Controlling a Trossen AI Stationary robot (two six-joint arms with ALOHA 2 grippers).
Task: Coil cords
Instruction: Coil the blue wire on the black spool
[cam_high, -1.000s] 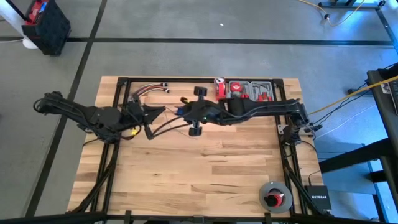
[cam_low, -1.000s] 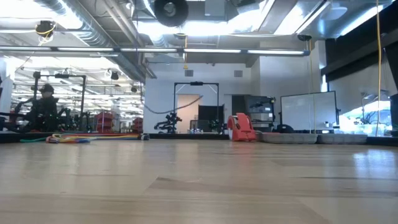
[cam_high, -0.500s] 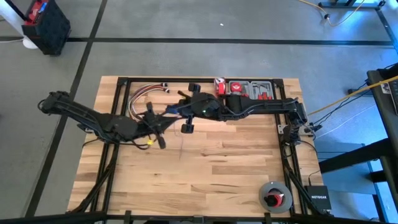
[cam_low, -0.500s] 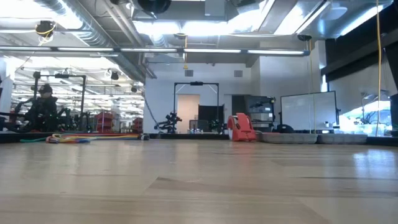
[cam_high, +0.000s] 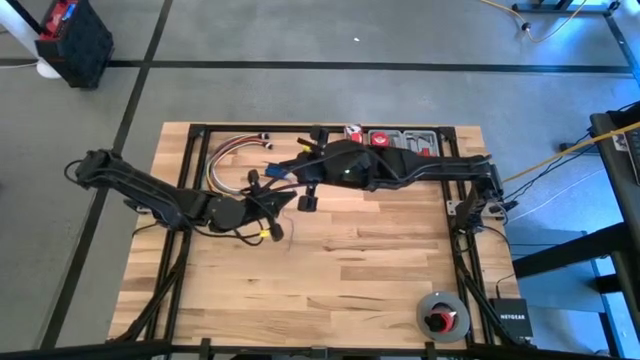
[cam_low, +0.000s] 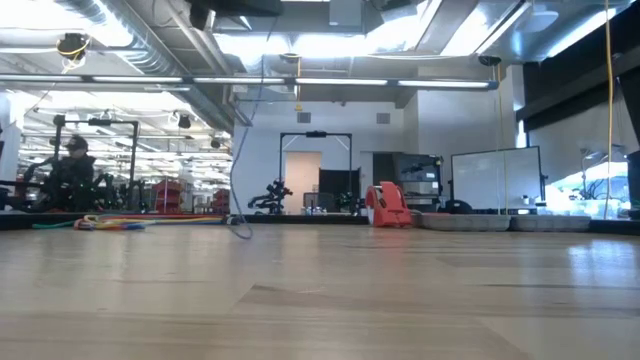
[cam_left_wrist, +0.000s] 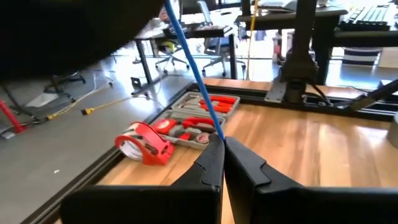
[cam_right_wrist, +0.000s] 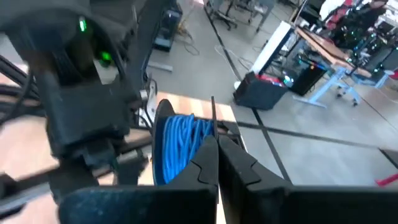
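The blue-violet cord is partly wound into a coil (cam_right_wrist: 183, 149) (cam_high: 277, 173) over the table's far middle. My right gripper (cam_right_wrist: 216, 146) (cam_high: 290, 161) is shut right at this coil. From the coil a single strand (cam_left_wrist: 189, 68) runs down to my left gripper (cam_left_wrist: 222, 142) (cam_high: 284, 203), which is shut on it just nearer the table's front. In the low view a thin strand (cam_low: 236, 150) hangs down, and its lower end (cam_low: 243, 232) lies on the table. My left gripper pinches a single strand of the cord (cam_left_wrist: 214, 132) between its two fingertips. The strand runs straight and taut from the tips up to the coil, clear of the table. My right gripper is shut at the coil's edge (cam_right_wrist: 208, 134). The fingers hide the place of contact. The coil is held clear of the table.
A bundle of red, yellow and white wires (cam_high: 232, 152) lies at the far left. A grey tool tray (cam_high: 402, 144) and a red tape dispenser (cam_left_wrist: 146, 142) lie at the far edge. A roll on a round base (cam_high: 443, 316) stands at the near right corner.
My left gripper has gone toward the table's right and near edges, still shut on the cord. My right gripper has gone toward the far left with the coil and has turned. In the low view a strand now hangs down to the table.
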